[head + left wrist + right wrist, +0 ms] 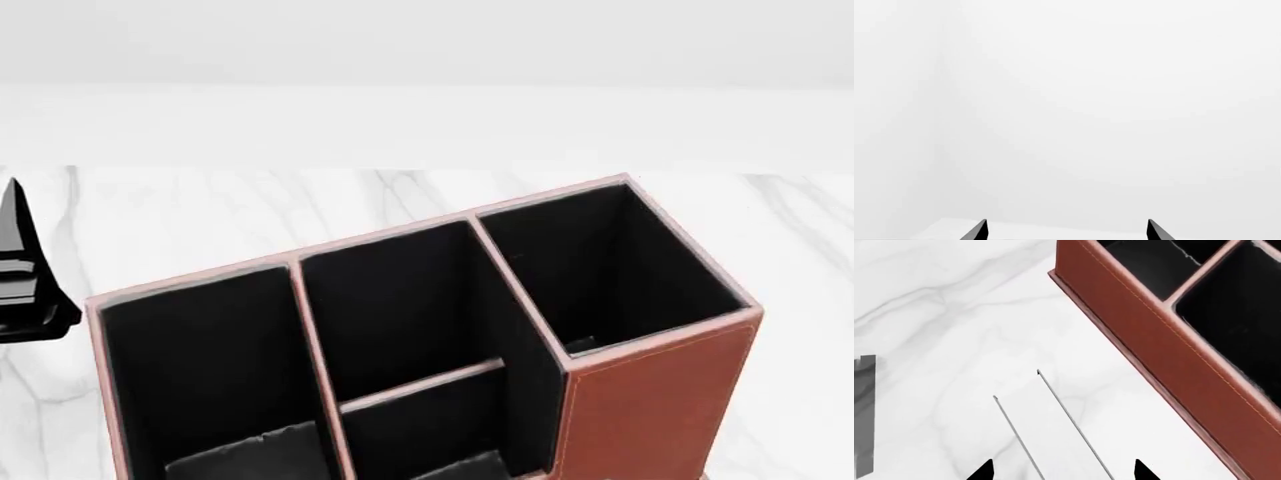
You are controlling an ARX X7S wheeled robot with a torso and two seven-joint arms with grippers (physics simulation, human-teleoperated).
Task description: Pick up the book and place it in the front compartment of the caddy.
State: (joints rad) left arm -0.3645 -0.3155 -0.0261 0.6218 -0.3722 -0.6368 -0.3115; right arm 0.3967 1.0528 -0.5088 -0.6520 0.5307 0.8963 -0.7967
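In the left wrist view, the left gripper [1066,231] shows two dark fingertips [977,231] spread wide apart, holding nothing, with only blank white ahead. In the head view, the caddy [654,395] stands on the marble table [200,215], with a black arm part [24,270] just beside its left end. In the right wrist view, the right gripper [1063,472] is spread wide and empty above the white book, the caddy's brown wall [1167,350] ahead and to one side, apart from the tips. The book appears in the right wrist view.
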